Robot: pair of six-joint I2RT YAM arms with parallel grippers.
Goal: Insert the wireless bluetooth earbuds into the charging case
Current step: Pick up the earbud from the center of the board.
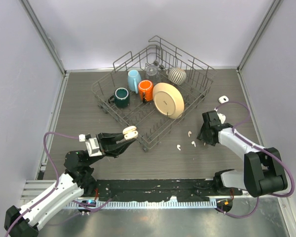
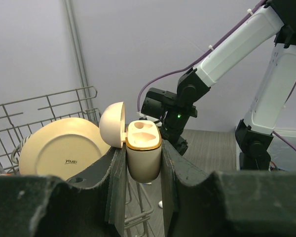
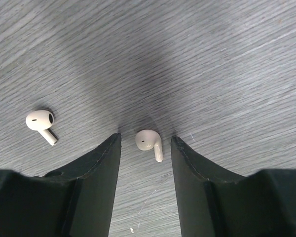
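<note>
My left gripper (image 2: pixel 143 157) is shut on the cream charging case (image 2: pixel 143 159), held upright above the table. Its round lid (image 2: pixel 112 123) is flipped open and the two sockets show. In the top view the case (image 1: pixel 130 132) hangs just before the rack's front corner. My right gripper (image 3: pixel 145 140) stands open, tips low to the wooden table, and a white earbud (image 3: pixel 149 142) lies between its fingers, touching neither. A second earbud (image 3: pixel 40 121) lies to the left of them. From above, earbuds (image 1: pixel 193 143) lie scattered just left of the right gripper (image 1: pixel 205 136).
A wire dish rack (image 1: pixel 147 147) fills the table's middle back. It holds a cream plate (image 1: pixel 168 100), an orange mug (image 1: pixel 146 90), a dark green mug (image 1: pixel 122 97) and a blue cup (image 1: pixel 133 79). A small white object (image 1: pixel 223 99) lies at the right.
</note>
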